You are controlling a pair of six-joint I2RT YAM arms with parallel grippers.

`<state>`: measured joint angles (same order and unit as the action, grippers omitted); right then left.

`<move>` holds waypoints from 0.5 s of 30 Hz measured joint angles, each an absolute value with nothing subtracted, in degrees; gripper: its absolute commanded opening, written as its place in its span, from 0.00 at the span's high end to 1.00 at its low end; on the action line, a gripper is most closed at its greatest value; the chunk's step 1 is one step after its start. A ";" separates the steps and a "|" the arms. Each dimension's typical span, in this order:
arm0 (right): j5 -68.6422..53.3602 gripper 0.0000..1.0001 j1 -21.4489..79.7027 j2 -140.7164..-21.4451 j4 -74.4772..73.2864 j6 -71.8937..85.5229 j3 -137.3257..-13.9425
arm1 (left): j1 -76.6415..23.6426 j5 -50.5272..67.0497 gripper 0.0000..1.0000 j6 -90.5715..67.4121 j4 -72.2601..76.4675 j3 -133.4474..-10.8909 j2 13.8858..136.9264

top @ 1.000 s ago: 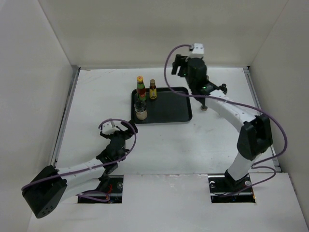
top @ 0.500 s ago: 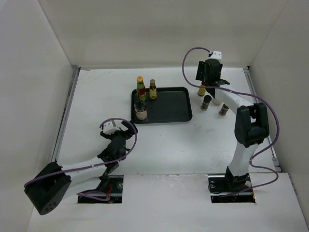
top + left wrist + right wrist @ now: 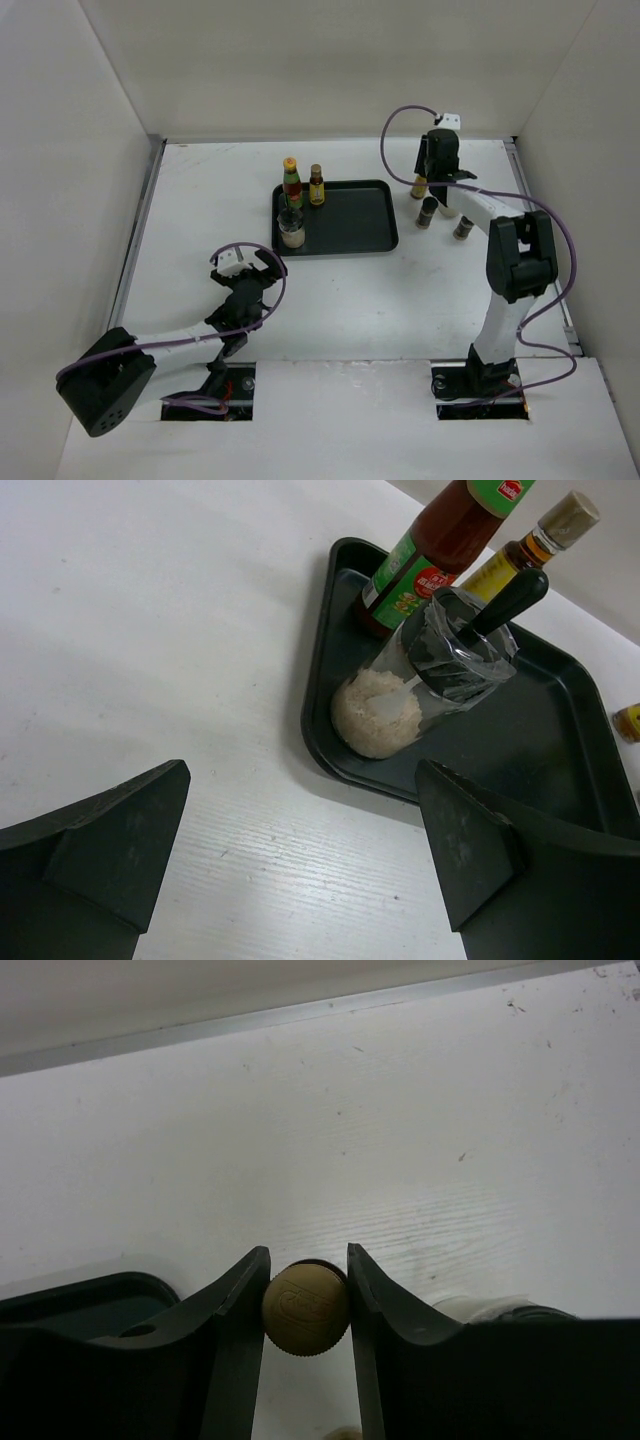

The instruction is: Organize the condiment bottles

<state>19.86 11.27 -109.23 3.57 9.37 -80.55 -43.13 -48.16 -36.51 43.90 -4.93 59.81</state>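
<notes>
While the left gripper gapes empty near the tray, the right gripper clamps a bottle by its tan cap.

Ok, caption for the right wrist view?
Right gripper closed on the tan-capped bottle, black tray corner at left.

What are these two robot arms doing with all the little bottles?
The right arm's tool is closed around a tan-capped bottle standing on the table right of the black tray. Three bottles already stand in the tray; two dark-capped jars wait outside. The left tool sits open, holding nothing.
</notes>
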 measured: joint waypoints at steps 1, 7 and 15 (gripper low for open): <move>19.88 0.70 11.27 -108.42 3.88 9.26 -79.66 | -43.13 -48.07 0.00 -36.51 43.97 -4.93 59.81; 20.45 0.70 12.80 -101.36 4.23 8.93 -75.94 | -43.03 -47.77 0.00 -36.51 44.03 -5.02 60.29; 20.21 0.70 25.89 -93.32 8.67 8.58 -73.91 | -42.85 -47.33 0.00 -36.51 44.25 -5.13 61.04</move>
